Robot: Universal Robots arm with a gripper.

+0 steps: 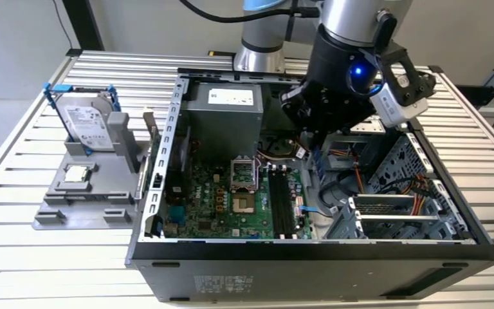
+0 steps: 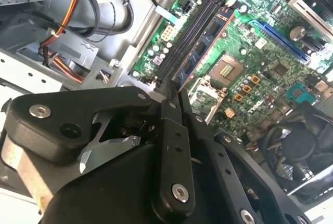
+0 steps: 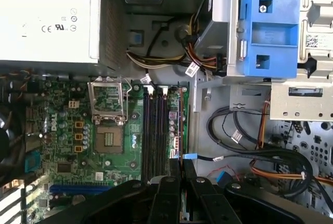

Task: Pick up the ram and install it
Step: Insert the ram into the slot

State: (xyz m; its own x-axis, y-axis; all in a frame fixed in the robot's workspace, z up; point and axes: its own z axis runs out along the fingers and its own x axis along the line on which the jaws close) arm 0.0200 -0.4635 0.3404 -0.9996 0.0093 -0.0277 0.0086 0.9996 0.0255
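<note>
Your hand (image 2: 174, 93) clamps the ram (image 2: 208, 37) edge-down, parallel over the black slots (image 2: 184, 37), which lines it up for seating.

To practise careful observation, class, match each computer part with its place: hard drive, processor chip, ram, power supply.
Things:
1 hard drive
2 processor chip
3 ram
4 power supply

Places:
A gripped in the tool, over the black slots
B inside the case, beside the motherboard
C flat on the grey stand's base
D upright in the grey stand, outside the case

Pairs: 1-D; 2-C; 3-A; 4-B
</note>
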